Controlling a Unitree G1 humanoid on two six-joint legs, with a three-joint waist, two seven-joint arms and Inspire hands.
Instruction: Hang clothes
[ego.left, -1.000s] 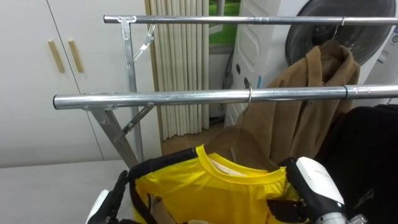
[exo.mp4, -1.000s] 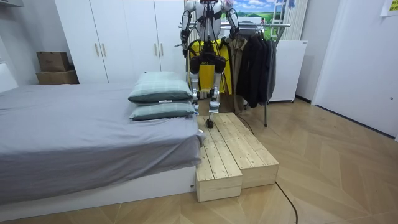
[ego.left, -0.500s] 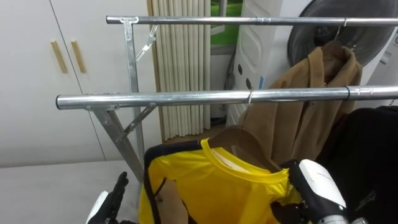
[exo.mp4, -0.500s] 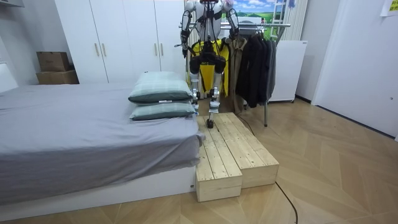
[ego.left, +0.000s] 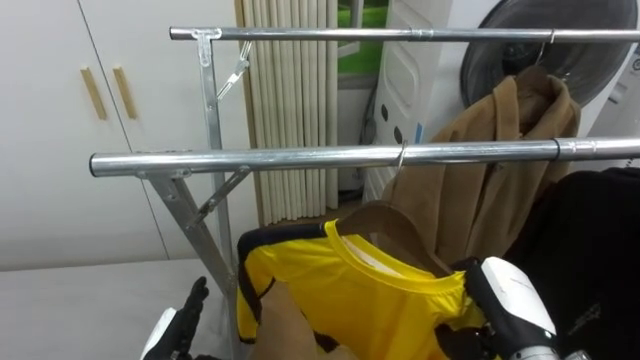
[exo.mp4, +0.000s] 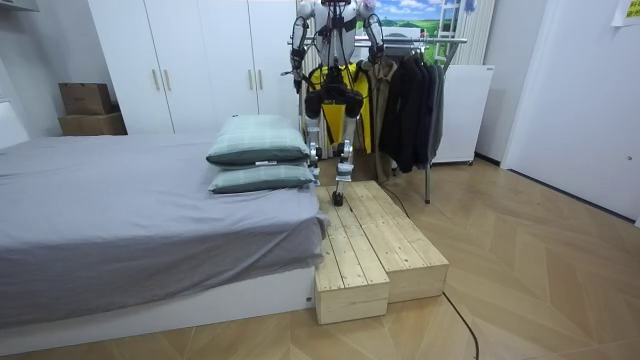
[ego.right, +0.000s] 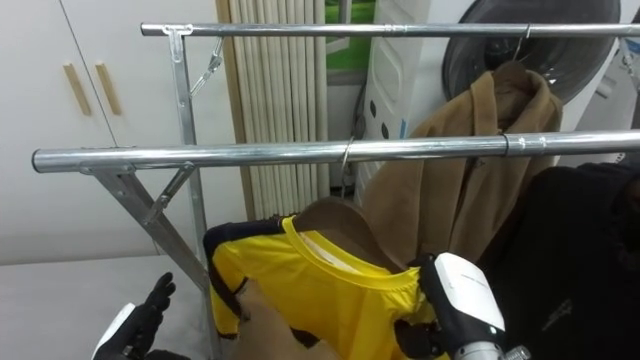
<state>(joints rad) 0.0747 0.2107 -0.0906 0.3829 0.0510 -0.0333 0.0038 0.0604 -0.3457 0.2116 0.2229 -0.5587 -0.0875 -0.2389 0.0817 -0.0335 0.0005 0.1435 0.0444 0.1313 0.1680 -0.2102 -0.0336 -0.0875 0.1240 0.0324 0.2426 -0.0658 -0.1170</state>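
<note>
Two rails (ego.left: 300, 157); one yellow shirt (ego.left: 380, 305); two pillows (exo.mp4: 258, 140); two wooden platforms (exo.mp4: 352, 262).

A bedroom in a home: a grey-covered bed (exo.mp4: 130, 230) with two pillows (exo.mp4: 258, 152), white wardrobes (exo.mp4: 190, 60), a metal clothes rack (ego.left: 300, 158) hung with coats (exo.mp4: 412, 110), and what seems a pleated curtain (ego.left: 290, 100) behind.

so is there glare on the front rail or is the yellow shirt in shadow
Left eye view: the front rail carries a soft bright streak along its top, no harsh glare; the yellow shirt below it is evenly lit. Room view: it reads bright too.
</note>
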